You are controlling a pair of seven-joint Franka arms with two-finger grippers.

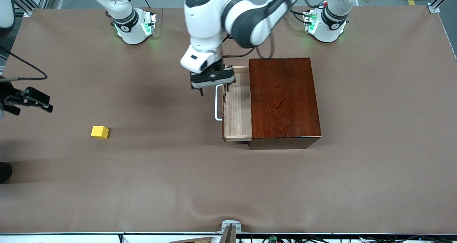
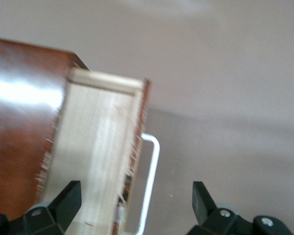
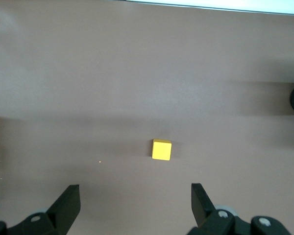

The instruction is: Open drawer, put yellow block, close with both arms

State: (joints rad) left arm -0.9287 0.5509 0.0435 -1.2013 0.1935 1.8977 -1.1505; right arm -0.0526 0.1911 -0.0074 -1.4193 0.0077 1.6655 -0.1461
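The drawer [image 1: 237,109] stands pulled partway out of the dark reddish-brown box [image 1: 284,100], toward the right arm's end of the table. Its pale-wood tray [image 2: 95,147] holds nothing that I can see. My left gripper [image 1: 213,87] hangs open over the white handle [image 1: 216,105], apart from it. The handle [image 2: 151,181] shows between its spread fingers [image 2: 68,198]. The yellow block [image 1: 99,132] lies on the table toward the right arm's end. My right gripper [image 1: 30,100] hovers open and holding nothing at the table's edge there, and the block [image 3: 161,150] lies ahead of its fingertips [image 3: 68,200].
Brown table covering [image 1: 228,186] spreads around the box and block. The two arm bases [image 1: 134,27] [image 1: 326,23] stand along the table edge farthest from the front camera. A cable [image 1: 32,70] trails near the right gripper.
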